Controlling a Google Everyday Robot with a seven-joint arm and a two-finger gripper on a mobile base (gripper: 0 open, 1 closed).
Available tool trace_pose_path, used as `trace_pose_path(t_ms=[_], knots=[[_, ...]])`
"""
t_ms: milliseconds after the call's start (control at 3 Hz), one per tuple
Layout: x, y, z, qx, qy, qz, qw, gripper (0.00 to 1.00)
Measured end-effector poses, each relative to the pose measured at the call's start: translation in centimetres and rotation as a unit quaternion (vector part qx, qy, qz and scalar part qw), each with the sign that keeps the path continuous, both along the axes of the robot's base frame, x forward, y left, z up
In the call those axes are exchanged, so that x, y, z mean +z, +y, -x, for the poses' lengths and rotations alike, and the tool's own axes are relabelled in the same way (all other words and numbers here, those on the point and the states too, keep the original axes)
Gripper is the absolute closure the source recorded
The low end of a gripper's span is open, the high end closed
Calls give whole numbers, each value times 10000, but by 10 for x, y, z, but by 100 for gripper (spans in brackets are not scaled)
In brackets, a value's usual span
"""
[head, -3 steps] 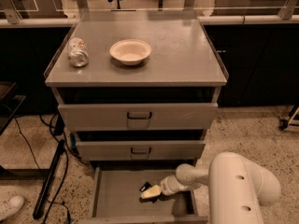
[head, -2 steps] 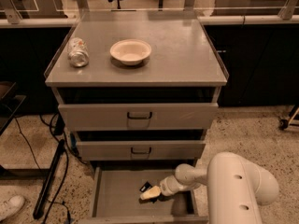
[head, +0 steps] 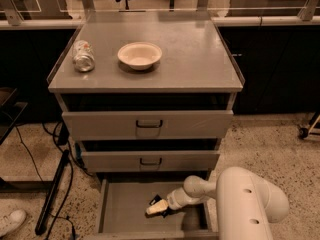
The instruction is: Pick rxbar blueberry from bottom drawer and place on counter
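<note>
The bottom drawer (head: 120, 209) is pulled open at the foot of the cabinet. My gripper (head: 156, 208) reaches into it from the right, low over the grey floor, with its cream tip pointing left. A small dark piece, the rxbar blueberry (head: 155, 199), shows right at the tip and touches it; most of the bar is hidden by the gripper. The grey counter (head: 190, 54) above carries other items.
On the counter stand a cream bowl (head: 140, 54) and a crushed silver can (head: 83, 55) at the left. Two upper drawers with dark handles (head: 149, 124) are slightly ajar. My white arm (head: 247, 204) fills the lower right. Cables (head: 55, 189) lie on the floor at the left.
My arm has shifted slightly to the left. The gripper stays low in the bottom drawer at the dark bar.
</note>
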State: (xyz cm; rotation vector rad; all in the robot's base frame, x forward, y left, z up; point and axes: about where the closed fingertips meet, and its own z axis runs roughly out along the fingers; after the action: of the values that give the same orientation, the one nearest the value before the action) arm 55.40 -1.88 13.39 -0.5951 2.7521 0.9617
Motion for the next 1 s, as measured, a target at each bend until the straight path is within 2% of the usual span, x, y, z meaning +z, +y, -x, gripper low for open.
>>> trace_pose_path(t_ms=[333,667,1000], knots=[[-1,12,-6,83,4,-236,9997,0],[-2,15,-5,133,61,-251,9996,0],[-2,15,-5,134,61,-251,9996,16]])
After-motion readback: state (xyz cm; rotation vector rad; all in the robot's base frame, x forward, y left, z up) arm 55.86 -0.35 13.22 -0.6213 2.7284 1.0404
